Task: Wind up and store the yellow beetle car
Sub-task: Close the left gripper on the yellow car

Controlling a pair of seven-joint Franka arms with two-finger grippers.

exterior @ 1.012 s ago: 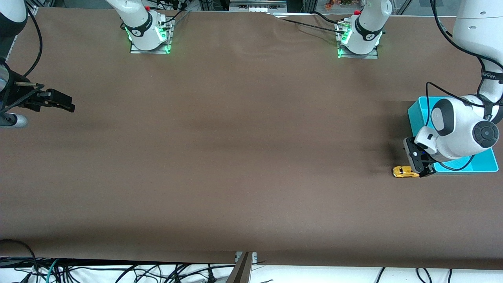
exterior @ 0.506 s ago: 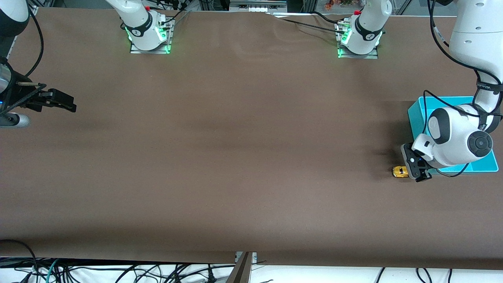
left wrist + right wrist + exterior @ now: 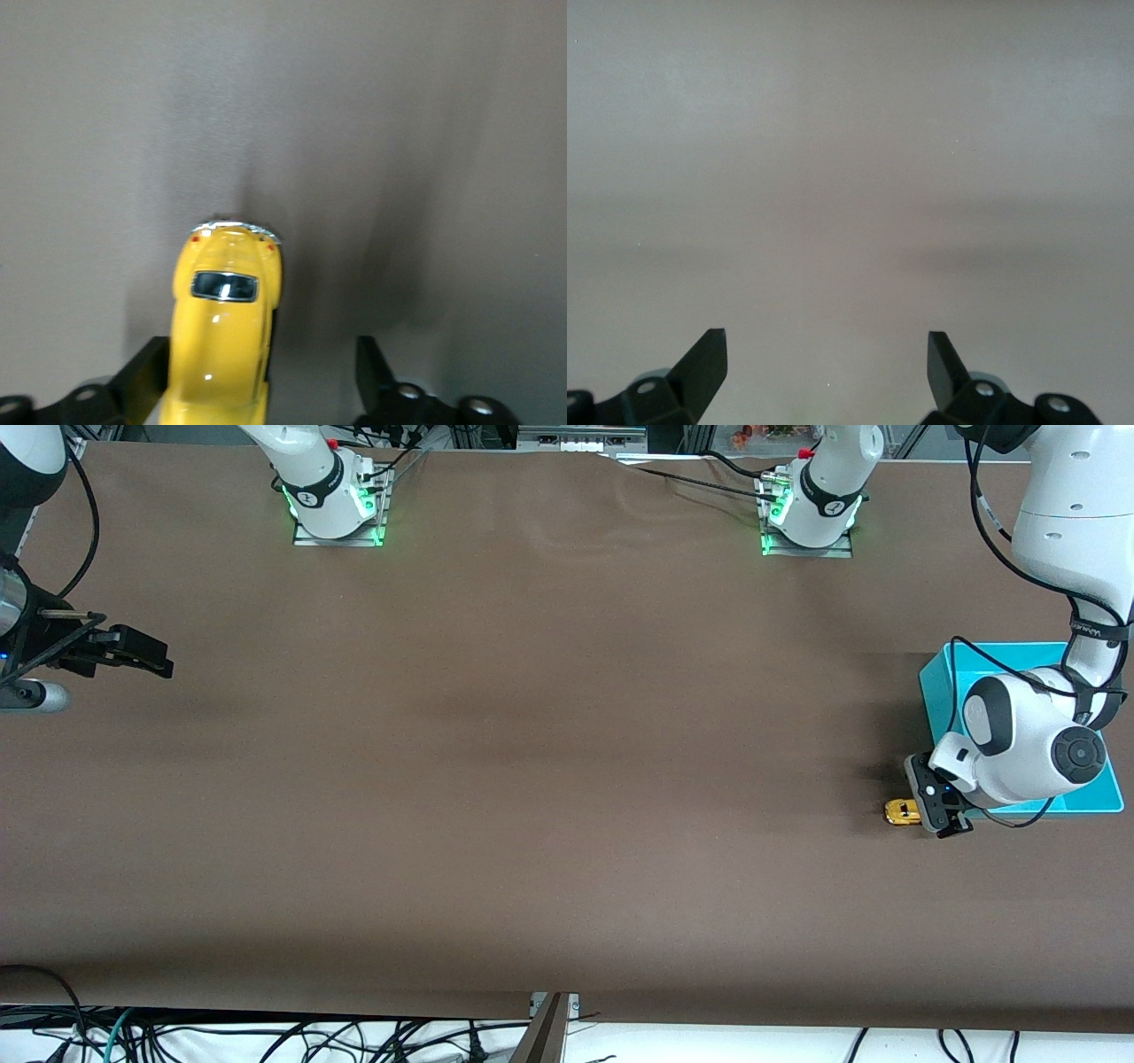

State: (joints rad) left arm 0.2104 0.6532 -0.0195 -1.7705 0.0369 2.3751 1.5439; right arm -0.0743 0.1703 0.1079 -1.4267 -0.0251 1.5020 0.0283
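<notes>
The yellow beetle car (image 3: 902, 812) stands on the brown table near the left arm's end, next to a teal bin. My left gripper (image 3: 941, 815) is down at table level with its fingers on either side of the car's end nearest the bin. In the left wrist view the car (image 3: 226, 328) lies between the two fingers. One finger (image 3: 146, 372) is against its side and the other finger (image 3: 372, 363) stands apart with a clear gap, so my left gripper (image 3: 261, 356) is open. My right gripper (image 3: 146, 657) waits open over the right arm's end, nothing between its fingers (image 3: 826, 347).
A teal bin (image 3: 935, 682) sits beside the car, toward the left arm's end, partly covered by the left arm's wrist. Both arm bases (image 3: 337, 505) (image 3: 811, 514) stand along the table's top edge. Cables hang below the table's front edge.
The left gripper has slid over the car, hiding more of it, and its fingers have begun to narrow. The right arm has stayed put.
</notes>
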